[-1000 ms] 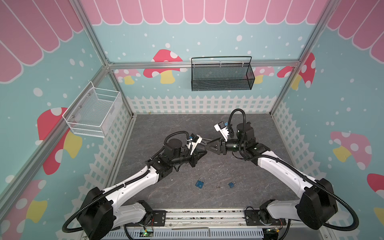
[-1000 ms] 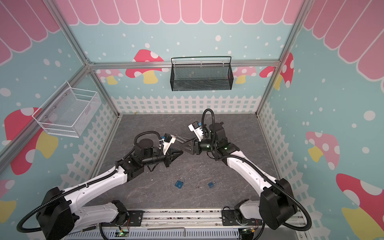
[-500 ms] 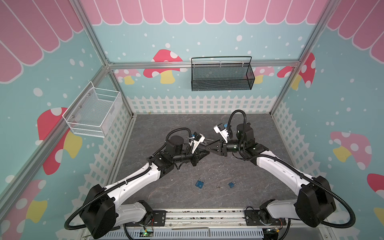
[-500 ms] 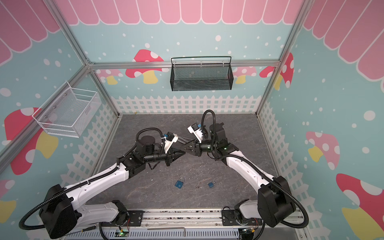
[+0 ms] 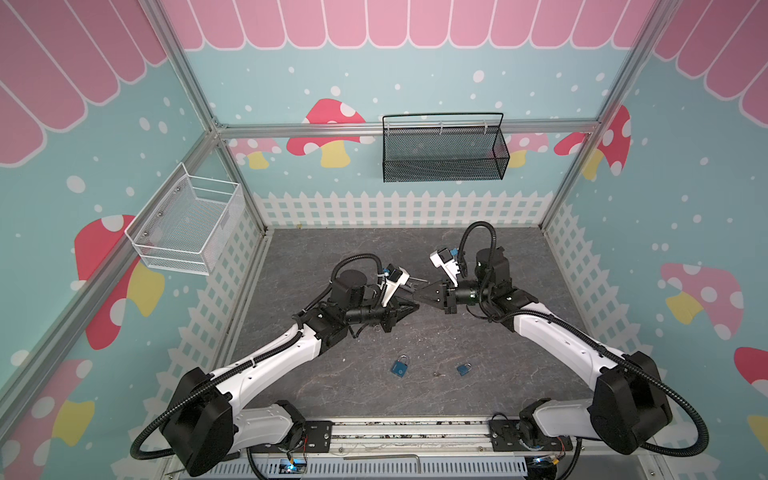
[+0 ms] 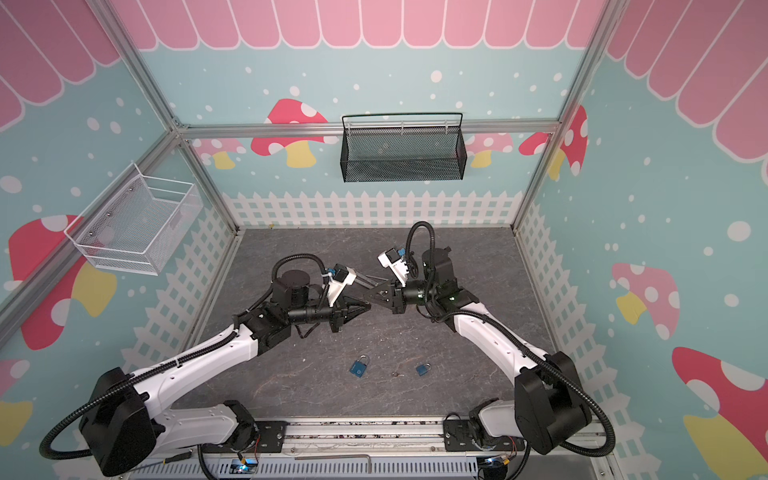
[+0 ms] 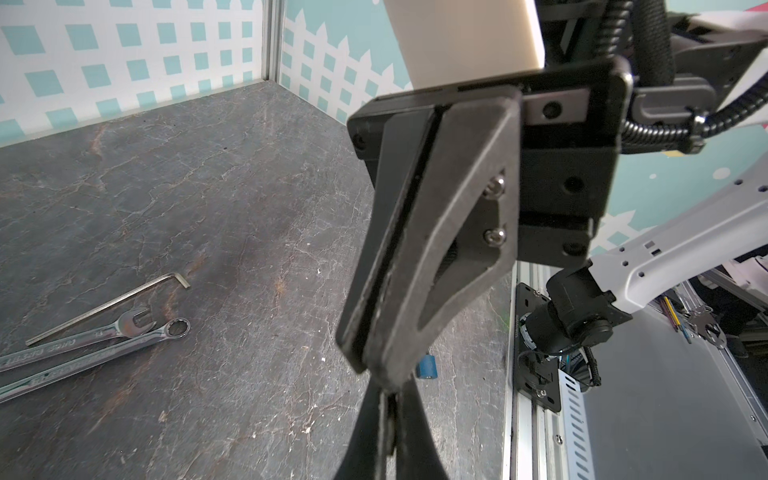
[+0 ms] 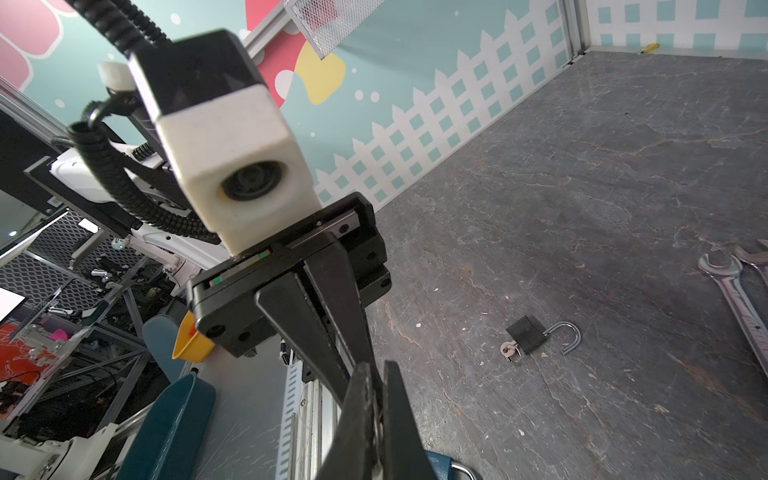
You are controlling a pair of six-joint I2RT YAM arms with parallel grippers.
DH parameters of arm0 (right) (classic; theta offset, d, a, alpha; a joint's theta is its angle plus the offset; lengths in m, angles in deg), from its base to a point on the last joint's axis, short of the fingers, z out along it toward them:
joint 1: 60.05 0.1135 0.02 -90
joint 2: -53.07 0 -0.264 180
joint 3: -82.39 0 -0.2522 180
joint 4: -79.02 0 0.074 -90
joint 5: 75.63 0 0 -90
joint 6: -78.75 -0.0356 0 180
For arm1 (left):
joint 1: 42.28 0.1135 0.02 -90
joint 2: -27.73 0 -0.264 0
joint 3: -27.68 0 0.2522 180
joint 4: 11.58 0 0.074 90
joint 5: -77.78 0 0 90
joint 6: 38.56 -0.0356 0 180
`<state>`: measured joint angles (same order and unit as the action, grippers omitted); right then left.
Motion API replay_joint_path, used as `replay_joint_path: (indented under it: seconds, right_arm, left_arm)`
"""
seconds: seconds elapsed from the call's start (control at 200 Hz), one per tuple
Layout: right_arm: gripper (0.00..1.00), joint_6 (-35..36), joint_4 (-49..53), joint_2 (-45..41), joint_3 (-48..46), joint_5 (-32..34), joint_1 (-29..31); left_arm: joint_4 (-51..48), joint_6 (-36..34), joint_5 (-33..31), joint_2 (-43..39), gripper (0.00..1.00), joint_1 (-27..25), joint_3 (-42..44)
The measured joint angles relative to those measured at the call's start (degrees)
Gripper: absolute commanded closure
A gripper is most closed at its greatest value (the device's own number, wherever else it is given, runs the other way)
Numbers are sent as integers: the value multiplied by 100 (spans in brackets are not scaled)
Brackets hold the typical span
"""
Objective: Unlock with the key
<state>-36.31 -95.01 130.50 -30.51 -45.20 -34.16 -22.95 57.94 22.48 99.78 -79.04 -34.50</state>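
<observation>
Two blue padlocks (image 5: 400, 368), well apart from left pincer (image 5: 416, 306)

White arm links (image 5: 266, 365), black joints (image 5: 199, 419), ribbed black cables (image 7: 652, 33), dark wedge-shaped tool fingers (image 7: 432, 216), silver screws (image 7: 494, 236).

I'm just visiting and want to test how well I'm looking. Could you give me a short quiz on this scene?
1. How many blue padlocks lie on the table?
2. True or false: the black padlock has its shackle open.
3. The left hand and right hand are: A) far apart, B) shut, tips close together above the table, C) lying flat on the table.

Key: 1. Two. 2. True. 3. B.
</observation>
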Motion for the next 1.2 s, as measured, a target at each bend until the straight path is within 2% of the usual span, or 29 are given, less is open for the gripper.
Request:
replay_joint_path:
  seconds: [0.1, 0.245, 0.455, 0.61, 0.74, 0.85, 1.021, 1.201]
  right_arm:
    - [100, -46, -79, -9, -2, 24, -9]
    - [100, -192, -122, -28, -2, 160, -7]
    - [100, -730, -339, -144, -2, 664, -7]
    - [100, -1469, -881, -201, -76, 1228, 2]
    - [100, -2048, -1403, -247, -315, 1764, 59]
    - [100, -2557, -1915, -247, -575, 2100, 173]
    - [100, -3060, -2374, -240, -691, 2481, 391]
    - [100, -3421, -2837, -192, -691, 2686, 570]
  left_arm:
    - [-13, 44, 7, 17, 100, 15, -46]
    - [-15, 129, -61, -20, 62, 31, -46]
    - [155, 577, -442, -603, 47, 72, 439]
    - [466, 1631, -1193, -1143, 46, 70, 1005]
    - [1399, 2942, -2210, -1432, 47, -20, 1491]
    - [2039, 3748, -2868, -1419, 47, -243, 1722]
    - [2876, 4481, -3390, -1108, 50, -533, 1709]
    - [3587, 4962, -3541, -570, 58, -713, 1646]
